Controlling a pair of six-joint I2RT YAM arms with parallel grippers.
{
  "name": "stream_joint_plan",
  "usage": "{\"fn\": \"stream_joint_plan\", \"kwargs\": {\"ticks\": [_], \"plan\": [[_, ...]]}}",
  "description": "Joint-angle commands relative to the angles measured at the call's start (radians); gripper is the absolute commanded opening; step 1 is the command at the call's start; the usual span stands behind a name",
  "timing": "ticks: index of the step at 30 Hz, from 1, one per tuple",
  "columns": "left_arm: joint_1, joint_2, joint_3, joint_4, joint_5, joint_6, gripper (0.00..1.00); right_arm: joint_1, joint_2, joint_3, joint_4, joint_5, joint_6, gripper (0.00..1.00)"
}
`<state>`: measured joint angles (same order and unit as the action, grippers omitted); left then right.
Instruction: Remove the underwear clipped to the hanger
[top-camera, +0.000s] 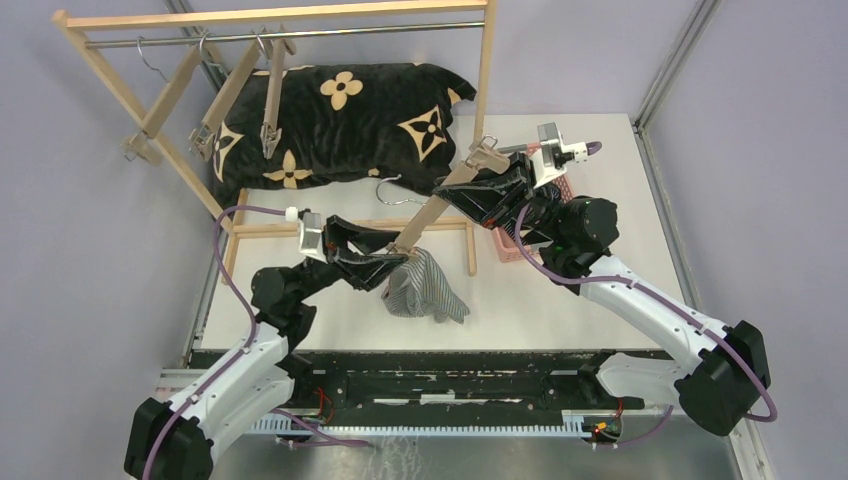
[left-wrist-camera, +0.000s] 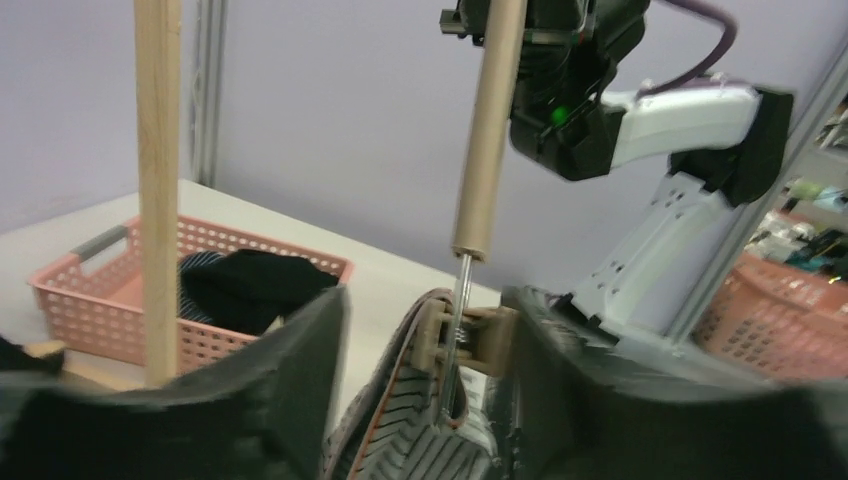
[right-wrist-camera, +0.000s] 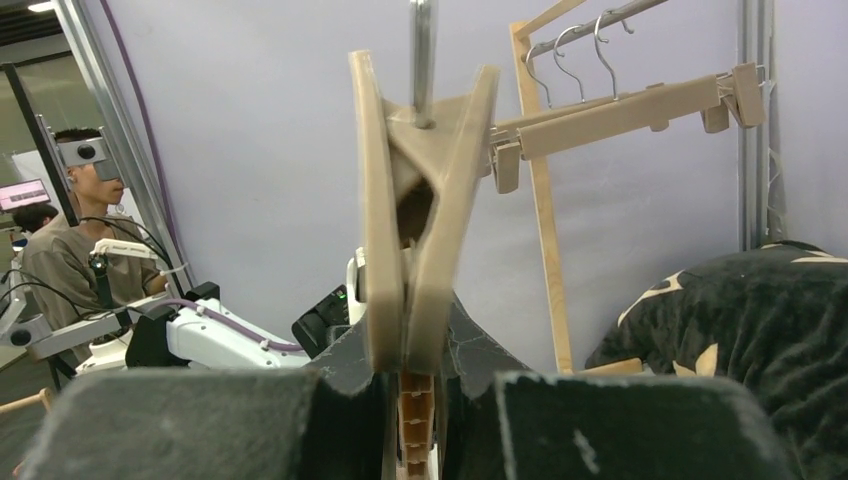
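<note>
L pincer (top-camera: 398, 262) released; R pincer (top-camera: 455, 187) grasps hanger (top-camera: 425, 222); striped grey-white underwear (top-camera: 428, 288) dangles crumpled.

The hanger (top-camera: 432, 210) is smooth pale plastic — the striped underwear (top-camera: 430, 290) soft matt cloth, the basket (left-wrist-camera: 90, 300) pink latticed plastic.

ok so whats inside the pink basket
A plain black cloth piece lies in the pink basket, with a navy striped piece at its left. The floor under them is covered, and a wooden post hides a strip.
</note>
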<state>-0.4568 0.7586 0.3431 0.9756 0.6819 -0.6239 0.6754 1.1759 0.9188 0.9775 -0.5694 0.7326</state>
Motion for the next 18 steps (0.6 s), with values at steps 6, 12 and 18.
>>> {"fn": "stream_joint_plan", "kwargs": {"ticks": [6,12,18], "plan": [[-0.003,0.0,0.016,0.143,-0.038,-0.028,0.06,0.006,0.003,0.047,0.057,-0.014,0.007,0.01],[-0.005,-0.029,0.022,0.156,-0.042,-0.04,0.03,0.006,0.002,0.033,0.033,-0.004,-0.012,0.01],[-0.005,-0.007,0.034,0.153,0.003,-0.059,0.07,0.005,-0.002,0.034,0.049,-0.017,0.001,0.01]]}}
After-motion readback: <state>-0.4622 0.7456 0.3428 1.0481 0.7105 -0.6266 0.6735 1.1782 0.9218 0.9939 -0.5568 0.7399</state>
